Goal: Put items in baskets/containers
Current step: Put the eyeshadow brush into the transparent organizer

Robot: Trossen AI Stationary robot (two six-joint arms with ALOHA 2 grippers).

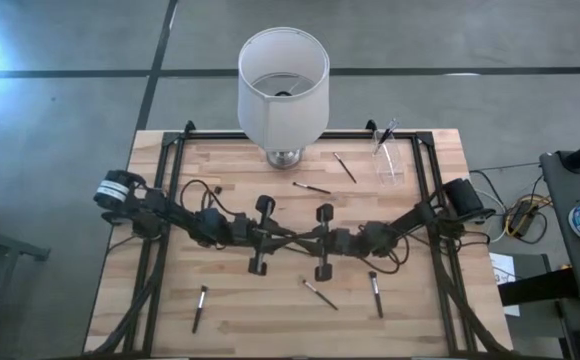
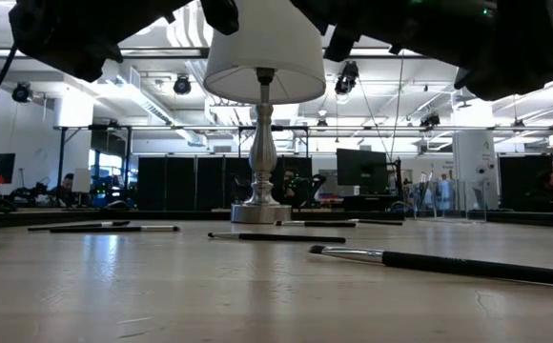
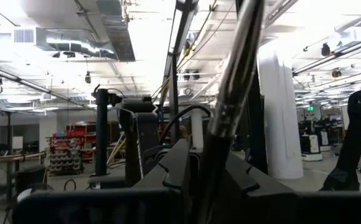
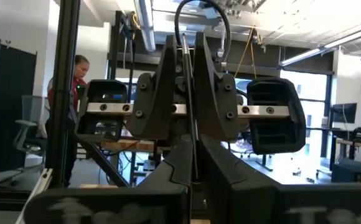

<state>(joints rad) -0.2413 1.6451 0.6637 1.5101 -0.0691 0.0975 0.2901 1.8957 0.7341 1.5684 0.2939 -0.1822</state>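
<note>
Both arms meet over the table's middle. My left gripper (image 1: pixel 278 236) and my right gripper (image 1: pixel 305 239) face each other, the left closing and the right shut on a thin makeup brush (image 3: pixel 230 93) with a silvery ferrule and dark handle (image 4: pixel 189 106). It appears to be one brush spanning both, lifted above the table. Several more brushes lie flat on the wood: (image 1: pixel 311 188), (image 1: pixel 344 167), (image 1: pixel 199 308), (image 1: pixel 320 293), (image 1: pixel 376 294). The small clear cup (image 1: pixel 391 163) stands near the far right corner with brushes (image 1: pixel 385 132) sticking up in it. My left gripper is closing on the brush between its two fingers just below the silvery ferrule (image 3: pixel 215 140), coming level from the table's left. The brush runs on past the fingers, clear of the table. My right gripper pinches the thin dark handle (image 4: pixel 193 163) between its two fingers, coming level from the table's right, opposite the left gripper's fingers (image 4: pixel 168 93). The handle lies along the fingers.
A big white lampshade (image 1: pixel 283 85) on a metal base (image 1: pixel 283 157) stands at the far edge's middle. A black frame (image 1: pixel 170 150) rims the table. Cables trail from both arms. Bare wood lies near the front edge between the loose brushes.
</note>
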